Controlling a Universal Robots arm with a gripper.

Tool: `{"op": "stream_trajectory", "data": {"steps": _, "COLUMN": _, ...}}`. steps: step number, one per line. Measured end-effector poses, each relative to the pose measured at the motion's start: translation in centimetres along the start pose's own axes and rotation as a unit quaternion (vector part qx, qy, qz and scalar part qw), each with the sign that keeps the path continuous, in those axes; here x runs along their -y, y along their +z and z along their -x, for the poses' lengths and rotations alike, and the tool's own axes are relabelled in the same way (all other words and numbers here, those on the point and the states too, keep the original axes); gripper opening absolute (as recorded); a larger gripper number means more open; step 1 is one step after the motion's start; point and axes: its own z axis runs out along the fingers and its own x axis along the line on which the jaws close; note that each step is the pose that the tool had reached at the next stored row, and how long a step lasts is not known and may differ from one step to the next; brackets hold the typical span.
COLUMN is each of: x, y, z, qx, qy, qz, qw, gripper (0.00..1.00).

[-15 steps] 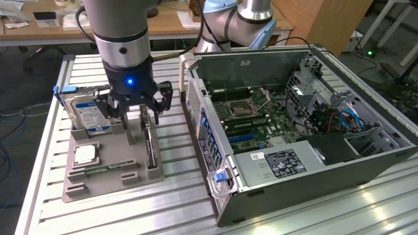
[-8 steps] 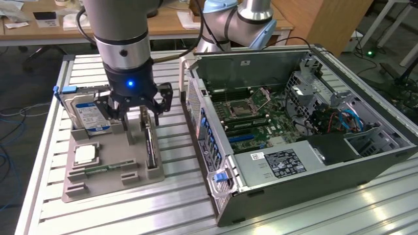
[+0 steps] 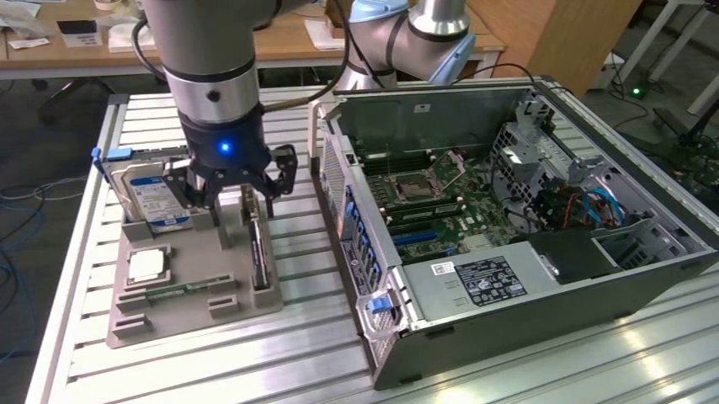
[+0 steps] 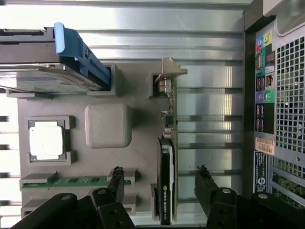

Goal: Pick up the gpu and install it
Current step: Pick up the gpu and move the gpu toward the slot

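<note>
The gpu (image 3: 259, 252) stands on edge in a slot of the grey holder tray (image 3: 191, 316), looking like a dark slab with a green board edge. In the wrist view the gpu (image 4: 167, 171) shows its black cooler, green board and metal bracket. My gripper (image 3: 238, 198) hangs open just above the card's far end. Its two black fingers (image 4: 116, 179) straddle the card, one on each side, with gaps to both faces; the gripper (image 4: 160, 177) holds nothing. The open computer case (image 3: 506, 210) lies at the exterior view's right with its motherboard (image 3: 439, 198) exposed.
The same tray carries a blue-labelled hard drive (image 3: 151, 198), a silver processor (image 3: 146, 265) and a green memory stick (image 3: 185, 290). A grey block (image 4: 108, 125) rises beside the card. The case's rear panel (image 4: 276, 95) stands close to the tray. A slatted aluminium table (image 3: 337, 370) lies underneath.
</note>
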Motion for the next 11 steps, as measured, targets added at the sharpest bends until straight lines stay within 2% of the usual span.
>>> {"op": "stream_trajectory", "data": {"steps": 11, "x": 0.08, "y": 0.37, "z": 0.00, "qx": -0.0001, "qy": 0.000, "qz": 0.0000, "qw": 1.0000, "gripper": 0.71}}
